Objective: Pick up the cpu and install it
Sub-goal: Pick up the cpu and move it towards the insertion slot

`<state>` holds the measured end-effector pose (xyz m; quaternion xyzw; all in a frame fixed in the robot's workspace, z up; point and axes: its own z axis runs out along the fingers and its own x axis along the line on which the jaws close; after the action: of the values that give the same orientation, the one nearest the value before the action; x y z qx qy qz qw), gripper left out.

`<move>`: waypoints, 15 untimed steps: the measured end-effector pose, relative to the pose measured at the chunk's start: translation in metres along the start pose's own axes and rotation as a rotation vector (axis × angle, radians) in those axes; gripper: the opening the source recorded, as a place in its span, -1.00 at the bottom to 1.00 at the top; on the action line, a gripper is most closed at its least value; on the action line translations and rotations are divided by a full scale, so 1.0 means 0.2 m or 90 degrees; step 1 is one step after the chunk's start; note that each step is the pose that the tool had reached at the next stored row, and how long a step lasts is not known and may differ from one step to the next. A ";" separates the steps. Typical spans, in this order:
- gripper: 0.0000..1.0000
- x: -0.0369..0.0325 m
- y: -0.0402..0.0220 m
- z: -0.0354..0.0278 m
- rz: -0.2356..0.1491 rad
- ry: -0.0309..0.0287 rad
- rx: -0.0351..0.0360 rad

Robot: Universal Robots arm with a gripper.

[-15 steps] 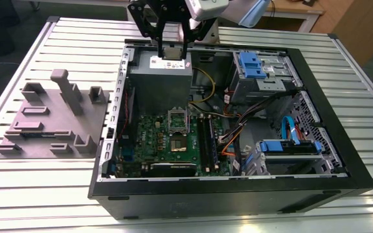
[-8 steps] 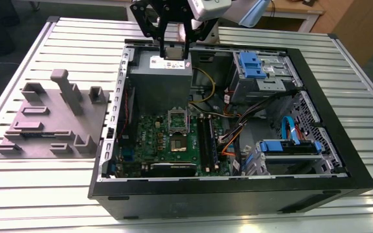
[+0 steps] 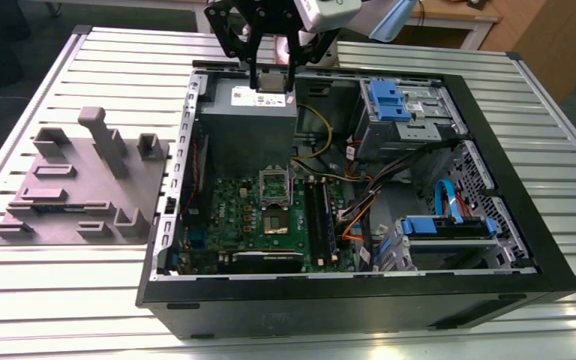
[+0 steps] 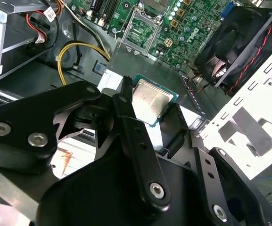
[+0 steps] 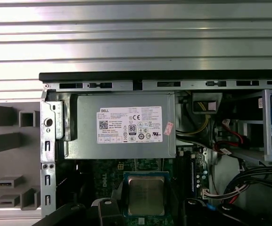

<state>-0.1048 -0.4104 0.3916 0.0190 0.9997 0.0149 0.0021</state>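
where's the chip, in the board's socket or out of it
Out. The chip is gripped in the end effector above the grey box; the board's socket lies empty.

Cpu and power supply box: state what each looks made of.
cpu: silvery metal lid with a dull, smudged sheen, on a thin green rim that is likely circuit-board laminate. power supply box: matte grey sheet metal, probably steel, judging by its flat, evenly dull face.
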 end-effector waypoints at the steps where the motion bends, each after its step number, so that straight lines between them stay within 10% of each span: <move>1: -0.06 -0.002 0.000 0.000 0.000 0.0000 0.0000; 15: -0.06 -0.032 0.001 0.000 0.000 0.0000 0.0000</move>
<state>-0.0984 -0.4104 0.3916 0.0190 0.9997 0.0149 0.0020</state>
